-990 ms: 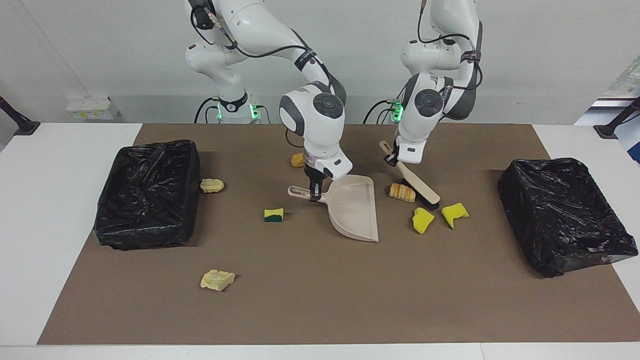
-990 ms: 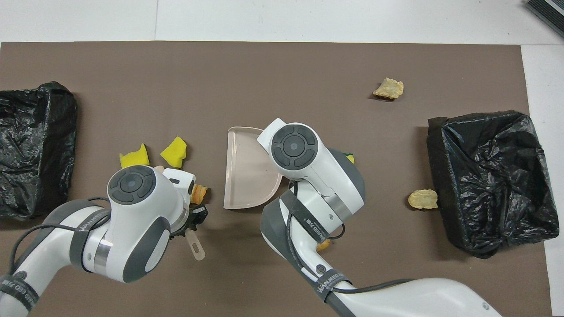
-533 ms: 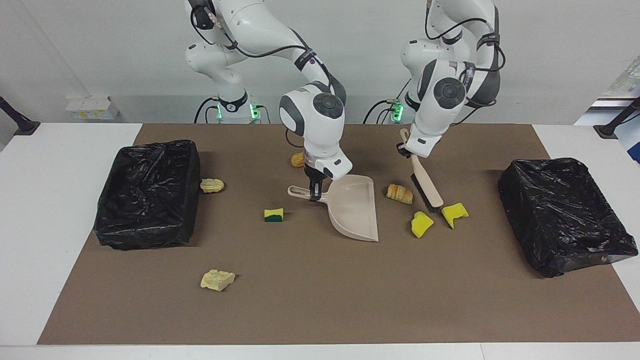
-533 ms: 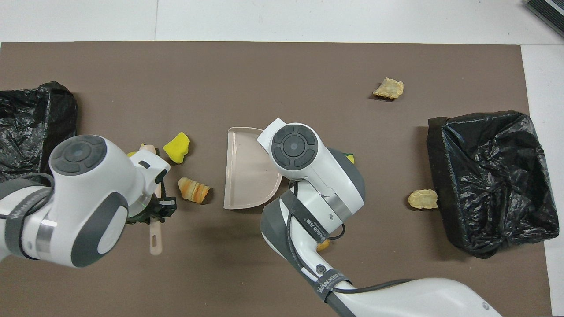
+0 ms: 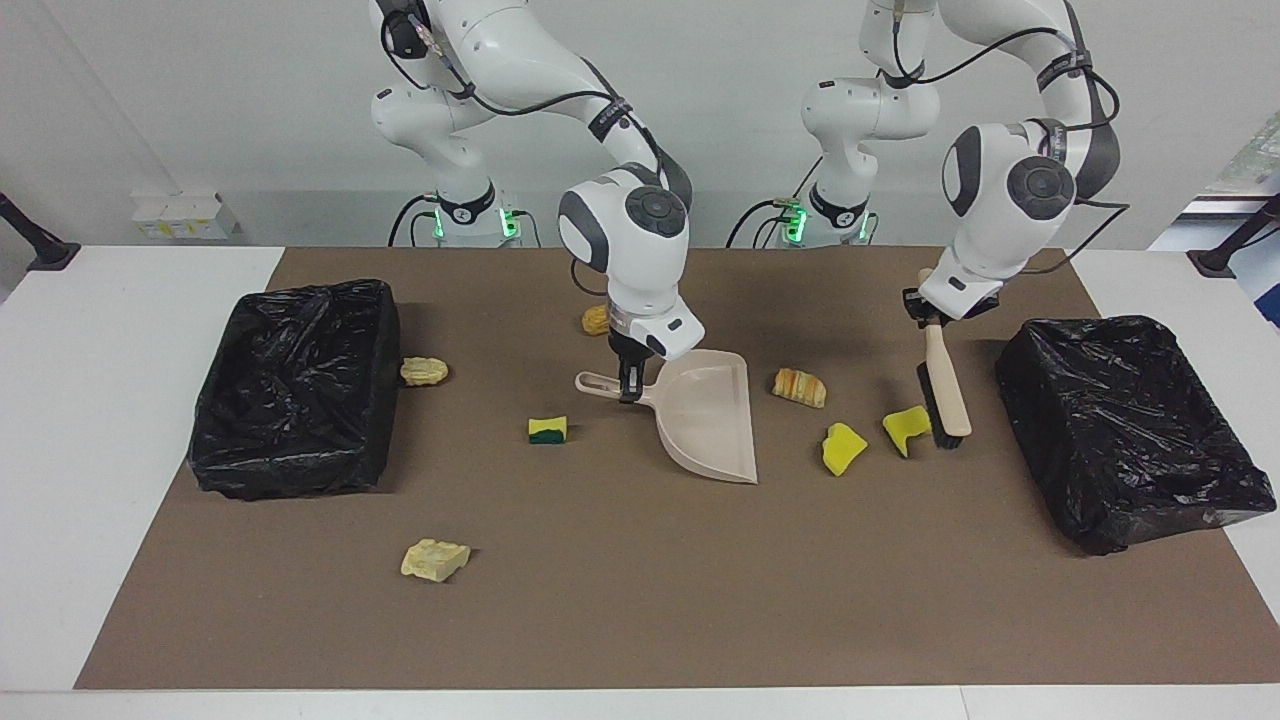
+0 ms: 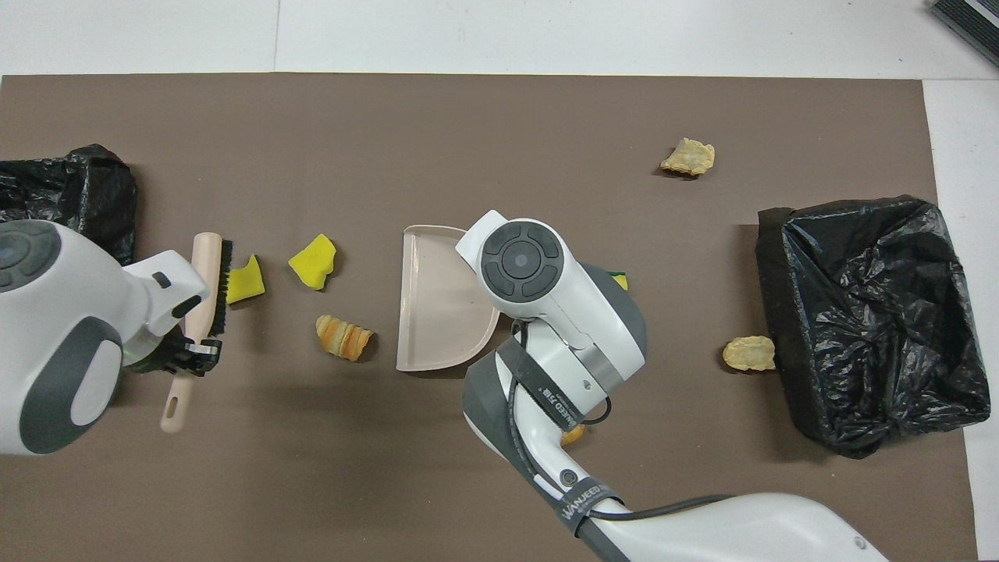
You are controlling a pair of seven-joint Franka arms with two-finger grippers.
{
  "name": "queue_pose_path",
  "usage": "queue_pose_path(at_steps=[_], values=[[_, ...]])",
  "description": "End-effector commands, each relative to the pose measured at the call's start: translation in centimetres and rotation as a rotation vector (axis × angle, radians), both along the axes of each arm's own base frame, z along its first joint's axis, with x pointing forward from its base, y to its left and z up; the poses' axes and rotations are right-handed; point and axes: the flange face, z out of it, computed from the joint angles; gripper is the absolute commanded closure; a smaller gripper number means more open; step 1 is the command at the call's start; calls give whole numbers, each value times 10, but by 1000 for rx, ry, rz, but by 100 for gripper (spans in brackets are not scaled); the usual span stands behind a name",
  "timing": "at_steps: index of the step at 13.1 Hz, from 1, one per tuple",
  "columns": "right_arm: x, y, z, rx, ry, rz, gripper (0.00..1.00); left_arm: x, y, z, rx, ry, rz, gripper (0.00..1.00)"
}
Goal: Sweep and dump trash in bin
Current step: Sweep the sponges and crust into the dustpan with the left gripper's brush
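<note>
Left gripper (image 5: 933, 322): clamped on the beige handle of the brush (image 5: 944, 392), near the left arm's end of the brown mat (image 5: 640, 600).
Brush: tilted, handle end up toward the robots, black bristle head held above the mat, touching or just beside one yellow sponge piece (image 5: 908, 427); which of the two I cannot tell.
Right gripper (image 5: 629, 383): clamped on the handle of the beige dustpan (image 5: 708, 420), mid-mat.
Dustpan: lies on the mat, its open mouth toward the left arm's end.
Second yellow sponge piece (image 5: 843, 446): between the first piece and the dustpan's mouth, apart from both.
Striped bread roll (image 5: 800, 386): near the dustpan's mouth, nearer to the robots than the two sponge pieces.
Yellow-and-green sponge (image 5: 547, 429): beside the dustpan's handle, toward the right arm's end.
Small golden roll (image 5: 596, 319): nearer to the robots than the dustpan, partly hidden by the right arm.
Pale roll (image 5: 424, 371): just beside the black-lined bin (image 5: 296, 385) at the right arm's end.
Pale crumbly chunk (image 5: 435, 559): farthest from the robots, well apart from the rest.
Second black-lined bin (image 5: 1125, 430): at the left arm's end, near the brush.
Counter (image 5: 90, 420): white, under the mat.
</note>
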Motion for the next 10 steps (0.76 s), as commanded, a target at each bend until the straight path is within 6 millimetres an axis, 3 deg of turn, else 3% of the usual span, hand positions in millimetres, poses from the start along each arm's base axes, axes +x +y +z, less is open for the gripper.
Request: queue_pose_path(at_steps=[1, 2, 4, 8, 10], values=[[-6, -9, 1, -3, -11, 16, 100, -13, -18, -31, 14, 0, -60, 100], [-9, -5, 2, -3, -11, 22, 100, -24, -28, -44, 15, 23, -76, 100], [-8, -8, 0, -4, -8, 18, 100, -32, -62, -52, 26, 15, -103, 100], [-9, -7, 1, -2, -9, 19, 100, -41, -182, -58, 11, -66, -16, 100], [-9, -8, 0, -3, -8, 17, 100, -58, -237, -53, -57, -107, -12, 100]])
